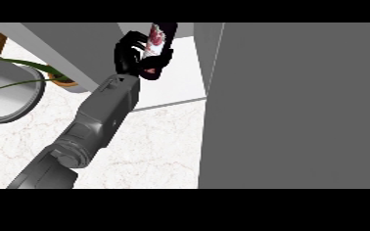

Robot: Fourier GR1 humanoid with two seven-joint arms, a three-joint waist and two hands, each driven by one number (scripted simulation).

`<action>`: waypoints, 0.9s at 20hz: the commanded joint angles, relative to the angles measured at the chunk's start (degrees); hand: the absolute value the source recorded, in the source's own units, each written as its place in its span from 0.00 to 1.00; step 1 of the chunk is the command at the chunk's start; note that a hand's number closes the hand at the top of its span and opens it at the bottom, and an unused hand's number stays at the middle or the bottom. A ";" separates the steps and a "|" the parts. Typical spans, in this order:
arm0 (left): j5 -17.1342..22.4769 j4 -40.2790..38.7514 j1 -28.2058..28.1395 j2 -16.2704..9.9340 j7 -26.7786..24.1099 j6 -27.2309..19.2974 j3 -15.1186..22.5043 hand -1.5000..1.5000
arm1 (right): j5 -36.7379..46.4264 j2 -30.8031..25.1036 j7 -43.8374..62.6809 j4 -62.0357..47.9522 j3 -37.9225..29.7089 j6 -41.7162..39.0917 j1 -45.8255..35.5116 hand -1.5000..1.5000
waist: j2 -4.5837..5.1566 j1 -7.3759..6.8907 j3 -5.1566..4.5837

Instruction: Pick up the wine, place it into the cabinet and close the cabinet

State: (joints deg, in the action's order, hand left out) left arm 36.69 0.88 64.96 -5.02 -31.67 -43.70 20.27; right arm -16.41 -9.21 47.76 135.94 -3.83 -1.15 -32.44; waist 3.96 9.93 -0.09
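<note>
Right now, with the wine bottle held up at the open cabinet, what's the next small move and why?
Probably ease the wine bottle a little further into the cabinet and lower it onto the white shelf before letting go. The left hand is curled round the bottle, which hangs above the shelf rather than standing on it, and the grey door at the right stands open.

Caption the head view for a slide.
Left hand holds the wine up inside the open cabinet.
</note>
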 commanded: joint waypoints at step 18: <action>-2.10 -0.82 -2.00 -4.56 0.83 6.74 1.67 0.00 | -1.27 0.47 0.38 1.66 0.78 -0.15 -0.09 0.00 | -0.14 -0.97 -0.14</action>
State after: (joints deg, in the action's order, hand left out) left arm 36.38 1.24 64.64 -5.13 -29.36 -39.17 20.33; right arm -16.59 -8.84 47.84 135.88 -3.10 -1.26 -32.87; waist 4.02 9.80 -0.28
